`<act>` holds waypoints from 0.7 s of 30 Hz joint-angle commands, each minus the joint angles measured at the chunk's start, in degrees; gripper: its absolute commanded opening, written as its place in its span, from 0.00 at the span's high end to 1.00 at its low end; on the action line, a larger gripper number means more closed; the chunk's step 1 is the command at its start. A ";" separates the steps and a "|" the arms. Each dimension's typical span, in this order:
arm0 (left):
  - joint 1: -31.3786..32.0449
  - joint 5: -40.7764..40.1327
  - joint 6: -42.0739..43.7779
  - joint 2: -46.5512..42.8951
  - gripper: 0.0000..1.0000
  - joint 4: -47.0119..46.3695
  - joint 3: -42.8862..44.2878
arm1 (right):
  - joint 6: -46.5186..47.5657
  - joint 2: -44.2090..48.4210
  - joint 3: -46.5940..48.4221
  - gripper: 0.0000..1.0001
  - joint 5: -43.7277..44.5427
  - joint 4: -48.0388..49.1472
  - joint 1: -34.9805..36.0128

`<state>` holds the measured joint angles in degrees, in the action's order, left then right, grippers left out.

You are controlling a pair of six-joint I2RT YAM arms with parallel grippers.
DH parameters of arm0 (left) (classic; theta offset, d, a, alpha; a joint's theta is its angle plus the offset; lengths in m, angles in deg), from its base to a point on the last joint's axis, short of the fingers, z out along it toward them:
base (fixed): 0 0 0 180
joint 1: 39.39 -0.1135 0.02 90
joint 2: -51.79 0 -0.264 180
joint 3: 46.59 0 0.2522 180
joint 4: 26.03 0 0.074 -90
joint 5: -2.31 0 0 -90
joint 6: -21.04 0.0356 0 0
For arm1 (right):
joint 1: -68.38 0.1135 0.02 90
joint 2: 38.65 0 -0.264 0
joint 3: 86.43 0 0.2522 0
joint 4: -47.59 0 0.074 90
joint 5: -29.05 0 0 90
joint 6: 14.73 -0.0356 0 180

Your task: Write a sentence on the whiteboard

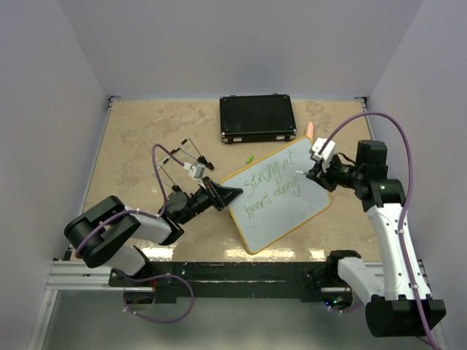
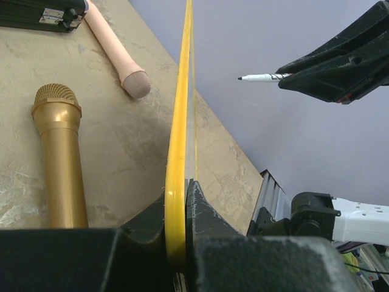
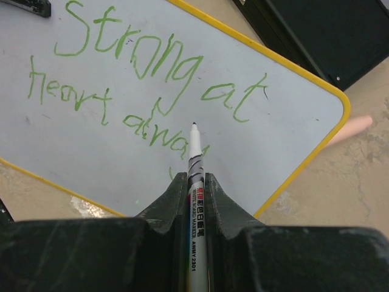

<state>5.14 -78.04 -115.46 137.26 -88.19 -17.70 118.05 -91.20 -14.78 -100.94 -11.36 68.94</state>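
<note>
The whiteboard [image 1: 292, 211], white with a yellow rim, is tilted up in the middle of the table. My left gripper [image 1: 232, 194] is shut on its left edge; the left wrist view shows the yellow rim [image 2: 176, 152] pinched edge-on between the jaws. The sentence [image 1: 271, 186] in green reads "Strong at heart alway" in two lines, clearest in the right wrist view [image 3: 146, 79]. My right gripper [image 1: 312, 173] is shut on a white board marker [image 3: 195, 176], whose tip hovers just off the board over the end of the second line.
A black case [image 1: 257, 118] lies at the back. A pink microphone [image 2: 118, 52] and a gold microphone [image 2: 58, 158] lie on the table behind the board. A green cap [image 1: 249, 157] and black clips [image 1: 182, 153] lie on the table left of the board.
</note>
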 commanded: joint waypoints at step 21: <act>0.55 2.13 10.11 -0.22 1.00 5.17 -2.22 | 17.33 -8.79 -1.63 1.00 -6.24 -6.06 -14.44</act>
<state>5.25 -78.10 -115.31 136.65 -88.08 -18.18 130.34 -100.38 -14.30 -103.67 -16.50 54.71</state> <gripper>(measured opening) 0.087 0.131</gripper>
